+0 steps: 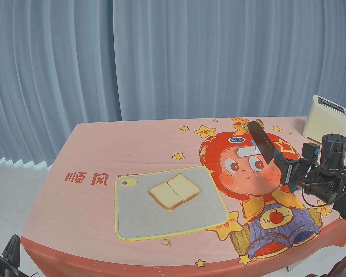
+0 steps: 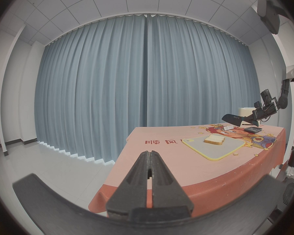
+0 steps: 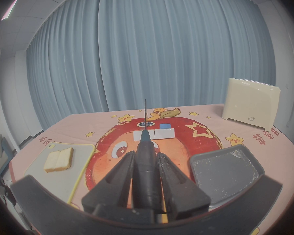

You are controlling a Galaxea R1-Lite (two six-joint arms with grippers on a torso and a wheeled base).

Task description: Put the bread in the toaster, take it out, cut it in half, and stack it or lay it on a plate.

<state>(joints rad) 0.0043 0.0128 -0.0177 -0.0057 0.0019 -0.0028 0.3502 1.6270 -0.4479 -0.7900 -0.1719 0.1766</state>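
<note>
Two bread halves (image 1: 174, 191) lie side by side, touching, on the grey cutting board (image 1: 142, 216) with a yellow rim; they also show at bread (image 2: 214, 139) and bread (image 3: 59, 159). My right gripper (image 3: 146, 157) is shut on the handle of a black knife (image 1: 260, 140), held above the table to the right of the board, blade pointing up and away. A dark grey plate (image 3: 225, 172) sits on the table below the right arm. The cream toaster (image 1: 327, 120) stands at the far right corner. My left gripper (image 2: 150, 172) hangs shut off the table's near left corner, holding nothing.
A pink cartoon tablecloth (image 1: 103, 151) covers the table. A white holder with a blue piece (image 1: 249, 151) lies on the cloth behind the knife. A bread crumb (image 1: 165, 242) lies just in front of the board. Blue curtains hang behind the table.
</note>
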